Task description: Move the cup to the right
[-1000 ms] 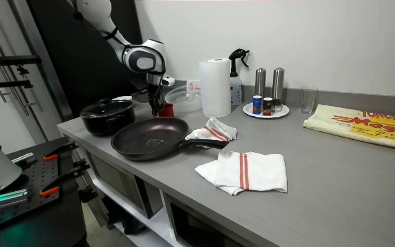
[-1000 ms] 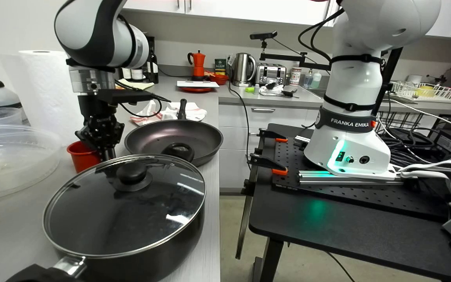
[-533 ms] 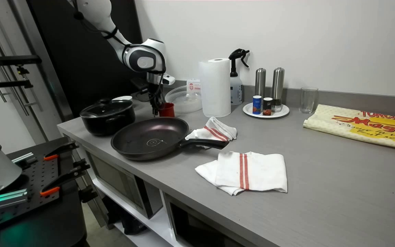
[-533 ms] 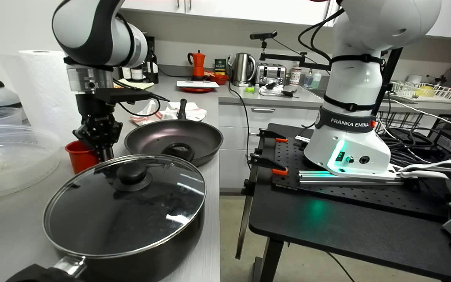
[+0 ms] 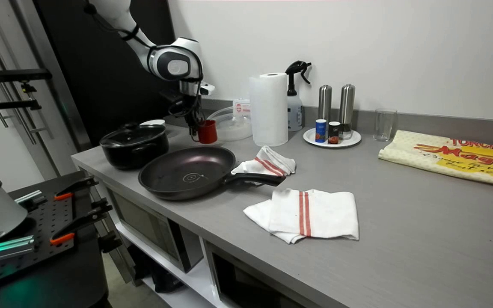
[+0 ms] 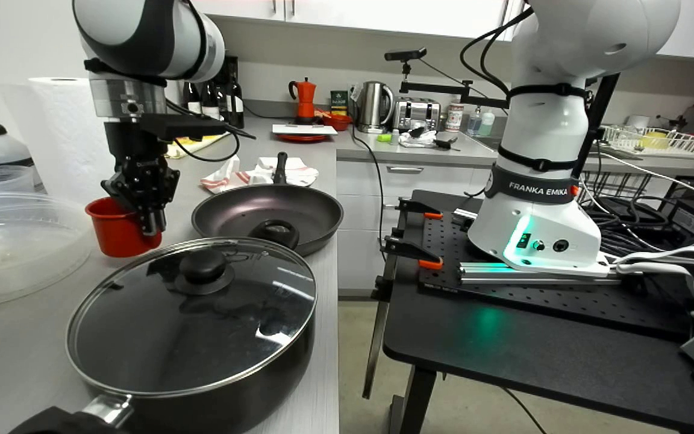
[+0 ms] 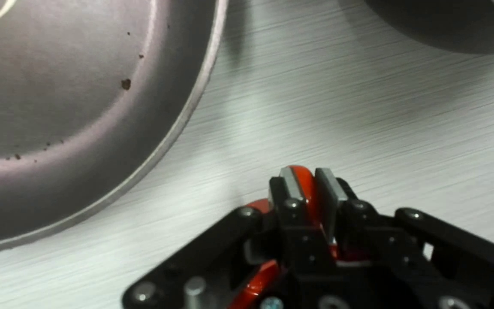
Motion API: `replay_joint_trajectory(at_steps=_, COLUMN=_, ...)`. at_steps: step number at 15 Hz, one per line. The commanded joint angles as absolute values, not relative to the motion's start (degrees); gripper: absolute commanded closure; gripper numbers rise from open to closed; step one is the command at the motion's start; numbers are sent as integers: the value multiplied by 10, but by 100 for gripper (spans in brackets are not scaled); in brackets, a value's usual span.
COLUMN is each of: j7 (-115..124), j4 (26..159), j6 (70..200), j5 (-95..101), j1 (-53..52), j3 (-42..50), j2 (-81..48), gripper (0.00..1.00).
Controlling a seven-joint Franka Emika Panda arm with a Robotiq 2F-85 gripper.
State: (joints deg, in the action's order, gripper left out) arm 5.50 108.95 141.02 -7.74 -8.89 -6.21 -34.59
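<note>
The red cup point(image 5: 207, 131) is upright beside the far edge of the frying pan, in both exterior views; it also shows in an exterior view point(image 6: 121, 230). My gripper point(image 5: 194, 133) is at the cup's side, pointing down. In the wrist view my gripper point(image 7: 306, 176) has its pads closed on a red strip of the cup point(image 7: 308, 191), which looks like its handle. More red of the cup shows behind the fingers; most of its body is hidden there. The cup appears lifted slightly off the counter.
A black frying pan point(image 5: 186, 175) and a lidded black pot point(image 6: 190, 325) stand close to the cup. A clear plastic container point(image 6: 15, 253) and a paper towel roll point(image 5: 268, 109) stand behind it. White towels point(image 5: 315, 214) lie on the counter.
My gripper and the red cup have risen together, with a small shift toward the container side. The pan, pot and towels have not moved.
</note>
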Motion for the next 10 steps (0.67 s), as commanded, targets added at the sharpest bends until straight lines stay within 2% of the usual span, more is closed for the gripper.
replay_joint_trajectory(at_steps=1, j7=62, j4=1148, j6=1410, j5=-54, j1=-101, j3=-59, j2=-272, gripper=96)
replay_joint_trajectory(at_steps=10, j7=65, j4=1263, j6=1394, j5=13, j1=-88, j3=-44, j2=-107, gripper=96)
